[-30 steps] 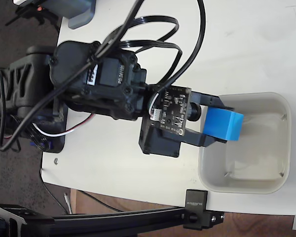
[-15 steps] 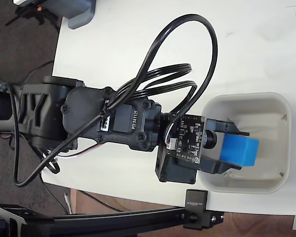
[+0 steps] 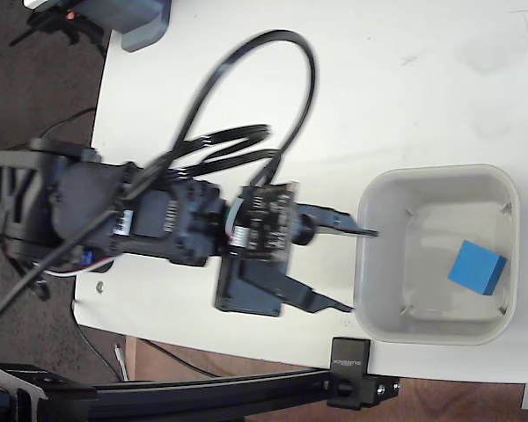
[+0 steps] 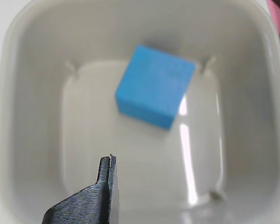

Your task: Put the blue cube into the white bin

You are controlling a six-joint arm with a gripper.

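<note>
Item one, the blue cube (image 3: pixel 478 267): we find it lying on the floor of the white bin (image 3: pixel 436 331), turned at an angle to the walls, toward the right side of the tub in the fixed view. In the wrist view it sits free on the bin floor, touching no finger, somewhat blurred but plainly resting and not held.

Item two, the white bin: it stands on the counter (image 3: pixel 440 79) near the lower right edge in the fixed view, upright, with nothing else inside that we can see.

Item three, the gripper (image 3: pixel 350 269): its two fingers stand wide apart and empty, their tips just at the bin's left rim in the fixed view, clear of the cube. In the wrist view only one dark fingertip shows at the bottom edge.

Item four, the arm (image 3: pixel 141 215): it lies across the left half of the counter, with black cables looping above it; the picture there is slightly smeared.

Status, in our judgement: the placing is done, since the cube is inside the bin and released. What we see left is only for the arm to be clear of the bin.
</note>
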